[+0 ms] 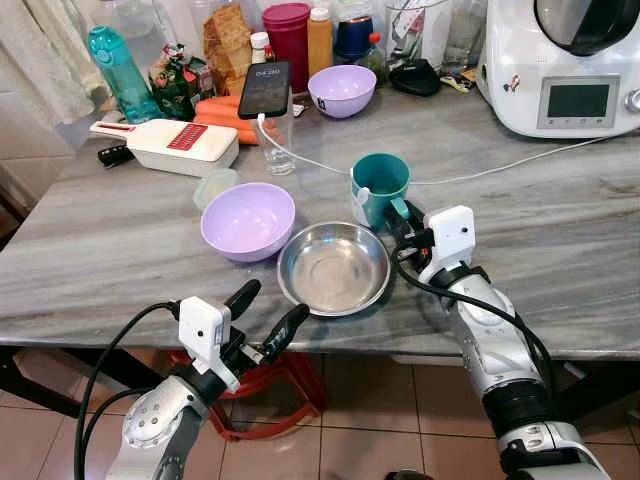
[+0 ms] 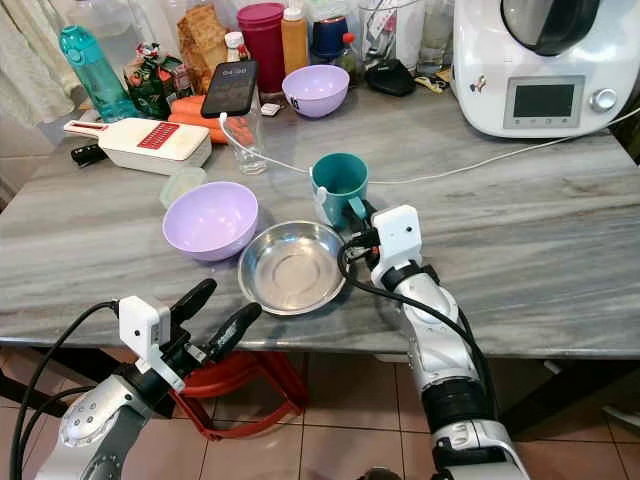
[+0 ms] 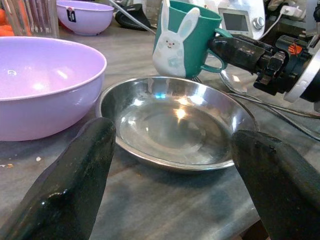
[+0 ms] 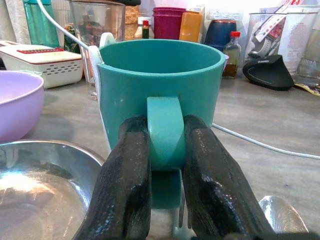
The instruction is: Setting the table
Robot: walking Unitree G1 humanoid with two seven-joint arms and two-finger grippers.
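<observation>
Both fingers of my right pincer (image 4: 165, 150) clamp the teal mug's (image 4: 160, 85) handle dead ahead; my left pincer (image 1: 265, 315), spread apart, faces the steel bowl (image 1: 333, 268).

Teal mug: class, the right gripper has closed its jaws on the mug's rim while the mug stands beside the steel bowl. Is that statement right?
Not quite. The right gripper has its jaws closed on the handle of the teal mug, not the rim; the right wrist view shows the handle pinched between them. The mug does stand beside the steel bowl.
</observation>
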